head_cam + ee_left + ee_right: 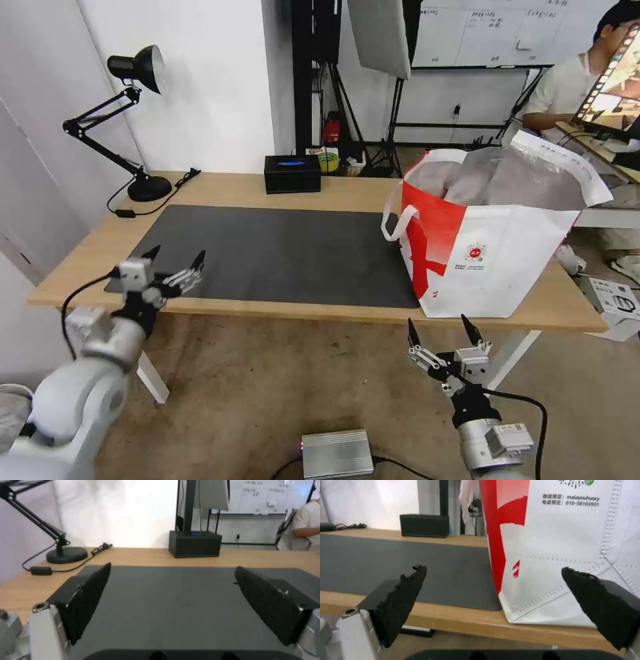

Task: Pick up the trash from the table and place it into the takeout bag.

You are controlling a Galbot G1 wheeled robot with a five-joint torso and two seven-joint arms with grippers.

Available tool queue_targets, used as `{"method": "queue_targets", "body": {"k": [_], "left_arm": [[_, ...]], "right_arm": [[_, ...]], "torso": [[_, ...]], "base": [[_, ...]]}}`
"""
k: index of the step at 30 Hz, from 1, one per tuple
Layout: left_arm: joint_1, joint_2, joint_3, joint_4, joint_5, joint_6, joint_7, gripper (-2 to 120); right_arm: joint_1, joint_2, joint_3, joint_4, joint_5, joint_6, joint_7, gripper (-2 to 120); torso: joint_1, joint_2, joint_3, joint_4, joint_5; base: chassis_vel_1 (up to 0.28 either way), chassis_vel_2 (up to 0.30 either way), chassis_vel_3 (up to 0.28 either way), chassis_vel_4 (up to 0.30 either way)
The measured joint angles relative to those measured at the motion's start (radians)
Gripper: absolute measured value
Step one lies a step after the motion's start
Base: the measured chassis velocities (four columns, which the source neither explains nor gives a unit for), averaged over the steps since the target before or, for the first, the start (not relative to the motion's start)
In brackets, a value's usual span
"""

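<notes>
The trash is out of view. The takeout bag (487, 260), white and red with a silver foil lining, stands upright at the right end of the table (233, 183), just right of the dark grey mat (280, 253). My left gripper (179, 252) hovers open at the table's front left edge; in the left wrist view (173, 567) its jaws frame bare mat (176, 597). My right gripper (437, 322) is open in front of the table edge. In the right wrist view (492, 568) it faces the bag's lower corner (566, 542).
A black tissue box (292, 173) sits at the table's back edge. A black desk lamp (137, 120) stands at the back left with its cord. A silver box (337, 453) lies on the floor. A cardboard box (617, 303) sits at the right.
</notes>
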Motion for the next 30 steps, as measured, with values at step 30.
{"method": "queue_targets", "body": {"k": [30], "left_arm": [[0.223,-0.247,-0.04,-0.06,0.205,-0.16,0.139,100]], "right_arm": [[0.0,0.0,0.0,0.0,0.0,0.0,0.0,100]], "torso": [[0.0,0.0,0.0,0.0001,-0.0001]], "base": [[0.0,0.0,0.0,0.0]]}}
